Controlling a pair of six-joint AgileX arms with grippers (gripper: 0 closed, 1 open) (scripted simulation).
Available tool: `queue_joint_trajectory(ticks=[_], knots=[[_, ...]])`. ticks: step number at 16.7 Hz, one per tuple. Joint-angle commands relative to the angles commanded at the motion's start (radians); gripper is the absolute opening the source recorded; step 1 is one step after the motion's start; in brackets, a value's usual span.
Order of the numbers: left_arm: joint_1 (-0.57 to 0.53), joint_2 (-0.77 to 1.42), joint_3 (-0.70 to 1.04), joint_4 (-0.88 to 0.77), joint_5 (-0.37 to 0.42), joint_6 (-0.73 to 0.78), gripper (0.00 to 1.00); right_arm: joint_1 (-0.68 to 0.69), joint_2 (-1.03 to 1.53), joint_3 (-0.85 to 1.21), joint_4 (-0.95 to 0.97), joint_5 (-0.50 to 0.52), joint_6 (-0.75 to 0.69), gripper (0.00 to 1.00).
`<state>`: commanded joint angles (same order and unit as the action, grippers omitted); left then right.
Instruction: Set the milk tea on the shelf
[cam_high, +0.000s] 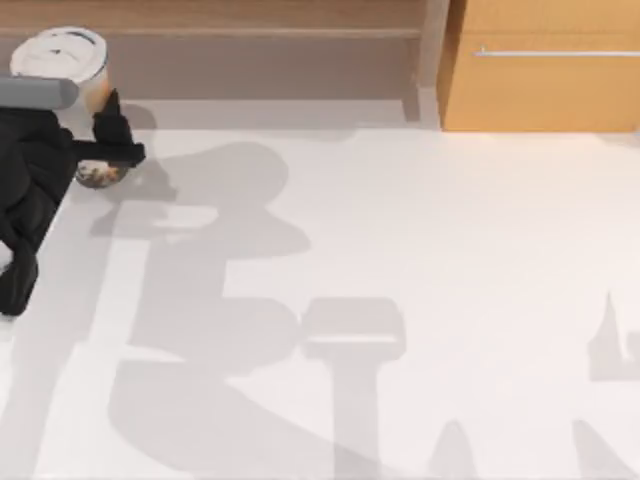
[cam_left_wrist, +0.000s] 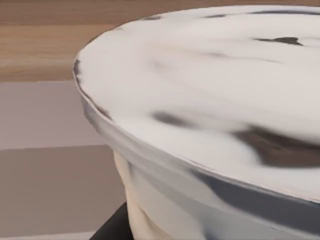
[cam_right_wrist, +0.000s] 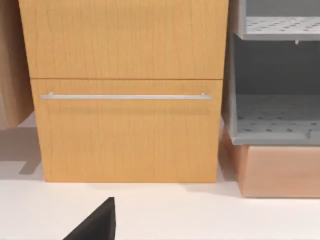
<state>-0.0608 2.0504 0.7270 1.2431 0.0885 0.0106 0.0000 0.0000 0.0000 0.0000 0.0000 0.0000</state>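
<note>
The milk tea (cam_high: 92, 100) is a clear cup with a white lid (cam_high: 58, 55) and dark pearls at its bottom (cam_high: 100, 173). It stands at the table's far back left, just in front of the shelf. My left gripper (cam_high: 97, 138) is shut on the cup's body, with one black finger (cam_high: 116, 135) on its right side. In the left wrist view the lid (cam_left_wrist: 210, 100) looms very close. The shelf is a long light-wood board (cam_high: 220, 15) over a grey recess (cam_high: 260, 65), ending at a grey post (cam_high: 432, 50). My right gripper (cam_right_wrist: 95, 225) is a dark tip low before the cabinet.
An orange-wood cabinet front (cam_high: 540, 90) with a silver bar handle (cam_high: 555, 52) stands at the back right, right of the post. In the right wrist view, grey shelving (cam_right_wrist: 272, 115) sits beside that cabinet (cam_right_wrist: 125, 130). Arm shadows lie across the white table (cam_high: 400, 250).
</note>
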Motion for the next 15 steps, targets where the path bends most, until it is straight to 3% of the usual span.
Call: queue_joint_trajectory(ticks=[4,9,15], knots=[[-0.222,-0.043,0.073,-0.17,-0.084,-0.016,0.0,0.0,0.0,0.0,0.0,0.0,0.0,1.0],[-0.466,-0.088,0.305,-0.449,-0.243,-0.043,0.0,0.0,0.0,0.0,0.0,0.0,0.0,1.0],[-0.577,-0.079,0.65,-0.76,-0.469,-0.063,0.0,0.0,0.0,0.0,0.0,0.0,0.0,1.0]])
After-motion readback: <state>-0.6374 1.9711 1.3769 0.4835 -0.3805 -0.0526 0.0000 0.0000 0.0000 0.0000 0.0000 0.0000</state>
